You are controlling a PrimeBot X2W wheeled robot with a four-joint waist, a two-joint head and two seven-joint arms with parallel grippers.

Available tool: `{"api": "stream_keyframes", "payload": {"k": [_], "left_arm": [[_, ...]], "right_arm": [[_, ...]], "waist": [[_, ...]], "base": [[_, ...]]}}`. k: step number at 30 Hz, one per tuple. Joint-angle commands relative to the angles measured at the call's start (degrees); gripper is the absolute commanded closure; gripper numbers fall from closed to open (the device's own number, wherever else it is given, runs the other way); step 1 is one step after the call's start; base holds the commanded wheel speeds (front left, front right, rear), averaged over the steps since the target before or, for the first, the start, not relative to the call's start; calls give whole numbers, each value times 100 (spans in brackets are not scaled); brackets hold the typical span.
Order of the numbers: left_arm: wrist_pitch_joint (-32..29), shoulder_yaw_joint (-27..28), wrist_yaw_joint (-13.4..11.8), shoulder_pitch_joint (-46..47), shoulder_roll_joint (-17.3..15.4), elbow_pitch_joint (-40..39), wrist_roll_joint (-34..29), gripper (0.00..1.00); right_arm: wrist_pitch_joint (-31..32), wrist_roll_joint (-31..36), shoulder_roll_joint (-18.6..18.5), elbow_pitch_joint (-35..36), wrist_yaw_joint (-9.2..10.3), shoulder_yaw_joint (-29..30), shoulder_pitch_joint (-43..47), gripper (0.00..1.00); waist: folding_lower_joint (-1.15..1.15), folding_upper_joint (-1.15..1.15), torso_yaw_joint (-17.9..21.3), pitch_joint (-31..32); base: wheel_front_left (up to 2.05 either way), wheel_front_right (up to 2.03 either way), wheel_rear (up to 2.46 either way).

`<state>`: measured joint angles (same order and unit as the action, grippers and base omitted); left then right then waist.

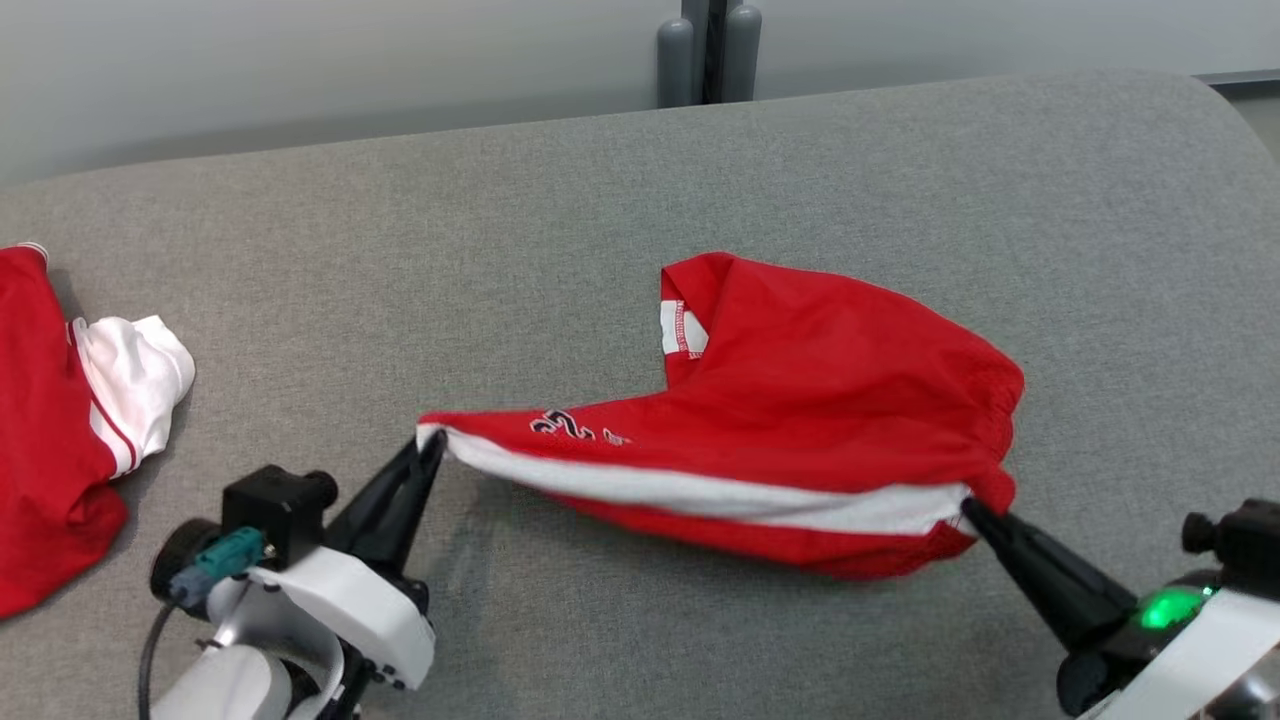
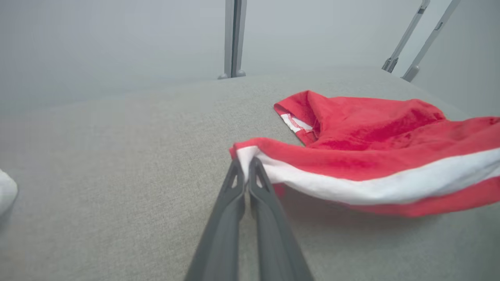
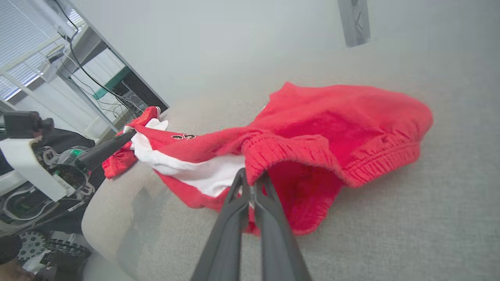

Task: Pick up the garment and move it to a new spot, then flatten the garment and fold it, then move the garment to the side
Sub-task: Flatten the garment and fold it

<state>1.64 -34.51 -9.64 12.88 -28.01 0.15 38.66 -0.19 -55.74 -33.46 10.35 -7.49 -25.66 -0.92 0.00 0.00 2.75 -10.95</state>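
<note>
You have a grey cloth-covered surface (image 1: 600, 220) underneath, rounded at its far right corner. Far left on it lies a spare red top (image 1: 50, 430), crumpled, its white sleeve (image 1: 135, 375) turned toward the middle. Behind the far edge a pair of grey posts (image 1: 708, 50) stands against a pale wall (image 1: 300, 60). Left wrist view: two slanted metal rails (image 2: 418, 39). Right wrist view: window blinds (image 3: 15, 47) and a desk (image 3: 97, 78) trailing dark cables.

The garment (image 1: 800, 400) is soft red cloth, matt and faintly fleecy, its waistband (image 3: 304, 150) puckered and ribbed; the table cover (image 1: 560, 250) is grey woven fabric, coarse and dull; the left gripper (image 1: 432, 448) and right gripper (image 1: 968, 510) show dark matt plastic; the wrist shell (image 1: 350, 600) is smooth white plastic.
</note>
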Motion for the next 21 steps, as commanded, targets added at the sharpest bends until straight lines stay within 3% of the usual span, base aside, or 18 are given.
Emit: {"api": "stream_keyframes", "payload": {"k": [1,9,21], "left_arm": [[13,123,-94,158,-106,-198,-65,100],[37,703,-515,632,-265,-1411,-91,100],[-80,1246,-620,1727,-376,-2593,-179,100]], "right_arm": [[-8,-177,-78,173,0,137,-127,100],[-14,-626,-288,902,0,892,-890,100],[-135,-731,-117,1036,0,1345,-2219,100]], "waist": [[0,0,26,46],[0,0,59,196],[0,0,38,277]], "base": [[0,0,0],[0,0,0],[0,0,0]]}}
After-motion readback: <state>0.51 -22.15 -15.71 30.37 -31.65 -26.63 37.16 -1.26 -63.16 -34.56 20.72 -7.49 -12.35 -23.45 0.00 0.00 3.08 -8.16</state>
